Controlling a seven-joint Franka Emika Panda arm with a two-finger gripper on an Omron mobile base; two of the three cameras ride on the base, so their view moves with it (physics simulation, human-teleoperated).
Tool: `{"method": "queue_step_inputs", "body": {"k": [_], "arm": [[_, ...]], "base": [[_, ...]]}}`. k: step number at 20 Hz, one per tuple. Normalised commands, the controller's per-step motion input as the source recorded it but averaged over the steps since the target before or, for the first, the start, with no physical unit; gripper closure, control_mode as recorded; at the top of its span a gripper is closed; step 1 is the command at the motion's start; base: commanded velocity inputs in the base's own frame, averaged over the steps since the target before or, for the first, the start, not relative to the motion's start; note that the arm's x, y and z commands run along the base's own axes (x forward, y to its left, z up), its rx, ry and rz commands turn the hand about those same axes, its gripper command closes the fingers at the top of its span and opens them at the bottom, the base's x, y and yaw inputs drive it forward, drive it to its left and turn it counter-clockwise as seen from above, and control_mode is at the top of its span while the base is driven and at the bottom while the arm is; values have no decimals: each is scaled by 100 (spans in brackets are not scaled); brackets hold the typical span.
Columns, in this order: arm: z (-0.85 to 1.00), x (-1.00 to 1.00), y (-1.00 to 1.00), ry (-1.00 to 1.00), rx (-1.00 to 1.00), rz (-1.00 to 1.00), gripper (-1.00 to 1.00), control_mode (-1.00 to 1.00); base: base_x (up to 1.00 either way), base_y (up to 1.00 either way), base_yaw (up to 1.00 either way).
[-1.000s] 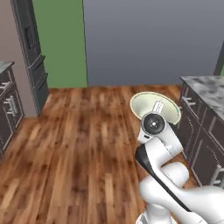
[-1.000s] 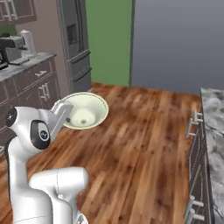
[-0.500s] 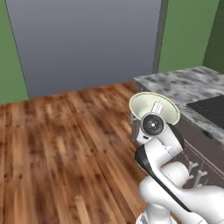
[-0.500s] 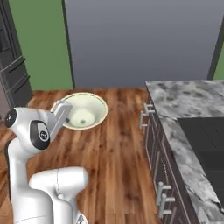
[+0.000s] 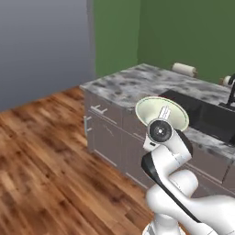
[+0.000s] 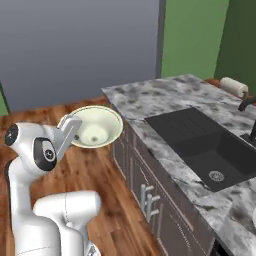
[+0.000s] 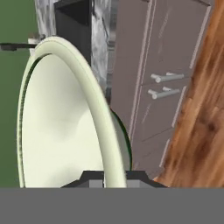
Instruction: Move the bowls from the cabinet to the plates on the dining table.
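Note:
A pale cream-green bowl [image 5: 161, 111] [image 6: 98, 126] [image 7: 61, 122] hangs in the air in front of the arm, tilted on its side. My gripper [image 6: 74, 128] [image 7: 109, 176] is shut on the bowl's rim, one finger inside and one outside. In the hand view the bowl's inside faces left and its rim curves up from the fingertips. The bowl is held just short of the corner of a marble counter. The cabinet is out of view.
A grey-white marble counter [image 5: 124, 85] [image 6: 165, 97] with a dark sink [image 6: 210, 150], a faucet [image 6: 247, 105] and a stool behind it [image 5: 185, 69] stands ahead to the right. Its brown drawer fronts [image 7: 164, 85] face the wood floor [image 5: 41, 160].
The whole picture has swung round as the base turned: fridge and open floor gave way to the marble counter with the sink. The bowl stays in the gripper, held the same way.

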Motion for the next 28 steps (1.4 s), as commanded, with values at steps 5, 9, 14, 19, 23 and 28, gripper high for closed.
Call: {"method": "queue_step_inputs", "body": {"k": [5,9,14,19,23,28], "arm": [[0,0,0,0,0,0,100,100],[0,0,0,0,0,0,100,100],[0,0,0,0,0,0,100,100],[0,0,0,0,0,0,100,100],[0,0,0,0,0,0,100,100],[0,0,0,0,0,0,100,100]], "base": [[-34,0,-61],[-29,0,-61],[-47,0,-62],[-58,0,-61],[-18,-2,-59],[19,-16,-49]]}}
